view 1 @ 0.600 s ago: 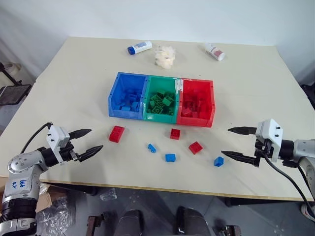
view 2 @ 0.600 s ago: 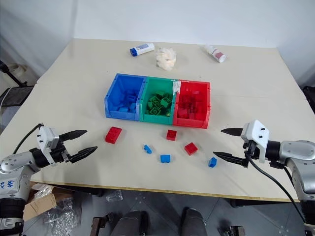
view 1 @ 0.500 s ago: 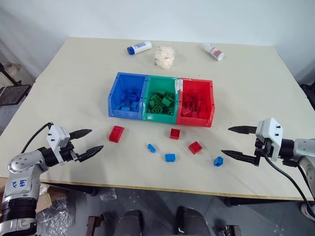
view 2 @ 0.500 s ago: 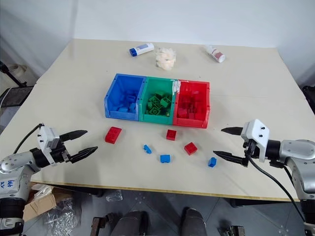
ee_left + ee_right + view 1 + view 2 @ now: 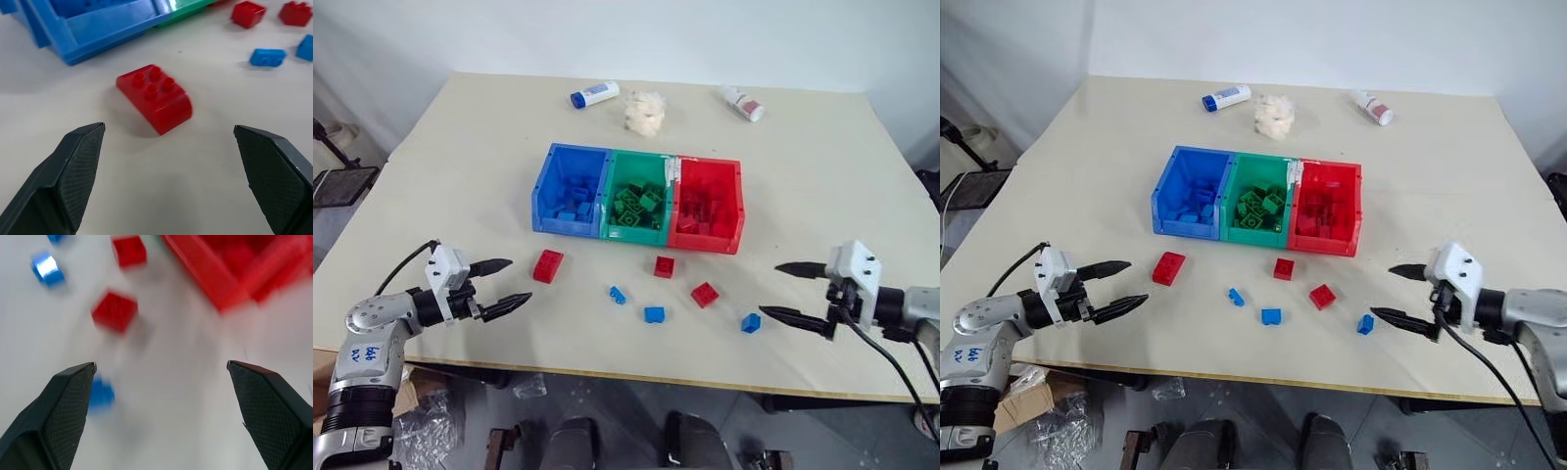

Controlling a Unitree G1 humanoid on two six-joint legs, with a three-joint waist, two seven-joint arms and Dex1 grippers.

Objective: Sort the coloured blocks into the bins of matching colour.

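Three joined bins stand mid-table: blue (image 5: 570,190), green (image 5: 638,201) and red (image 5: 708,206), each holding bricks. Loose in front of them lie three red blocks (image 5: 547,265) (image 5: 664,266) (image 5: 705,294) and three smaller blue blocks (image 5: 618,294) (image 5: 654,314) (image 5: 750,322). My left gripper (image 5: 519,280) is open just left of the leftmost red block (image 5: 154,97), which lies ahead between its fingers, apart from them. My right gripper (image 5: 770,289) is open and empty, just right of the rightmost blue block (image 5: 100,394).
Two white bottles (image 5: 592,95) (image 5: 742,102) and a crumpled white wad (image 5: 644,112) lie at the table's far side. Both grippers hover near the table's front edge (image 5: 636,370). Bare tabletop spreads to either side of the bins.
My left gripper has moved right, closer to the leftmost red block. My right gripper has drifted slightly toward the front edge. Both stay open; no block has moved.
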